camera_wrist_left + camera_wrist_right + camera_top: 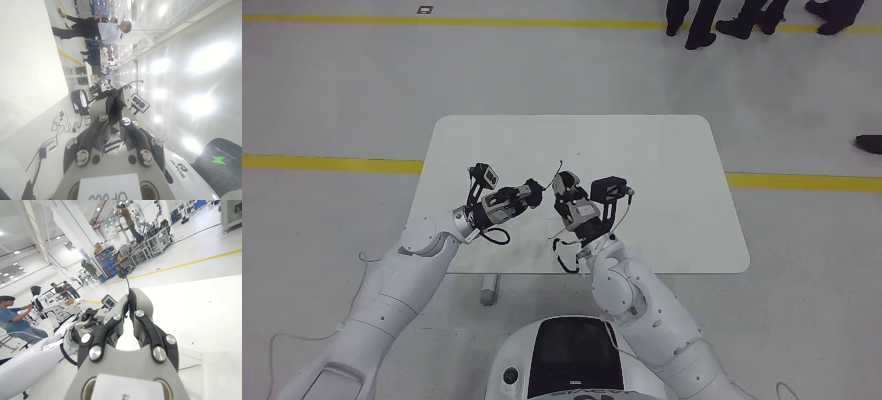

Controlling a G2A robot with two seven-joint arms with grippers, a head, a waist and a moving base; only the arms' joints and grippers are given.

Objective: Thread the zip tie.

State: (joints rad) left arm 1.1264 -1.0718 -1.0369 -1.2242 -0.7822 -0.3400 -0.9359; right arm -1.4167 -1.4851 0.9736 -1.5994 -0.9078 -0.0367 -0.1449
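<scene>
Your right gripper [129,300] is pinched fully shut on the thin black zip tie [127,283], whose free end sticks out past its tips toward 1 o'clock in the top view, above the middle of the white table [672,150]. Just at its 9 o'clock, your left gripper [113,100] is closed up as well, with a dark lump [111,93] at its tips that you cannot identify.

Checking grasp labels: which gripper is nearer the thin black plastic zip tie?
Right. The right gripper is shut on the thin black plastic zip tie, which sticks out past it. The left gripper sits just beside it; contact unclear.
</scene>
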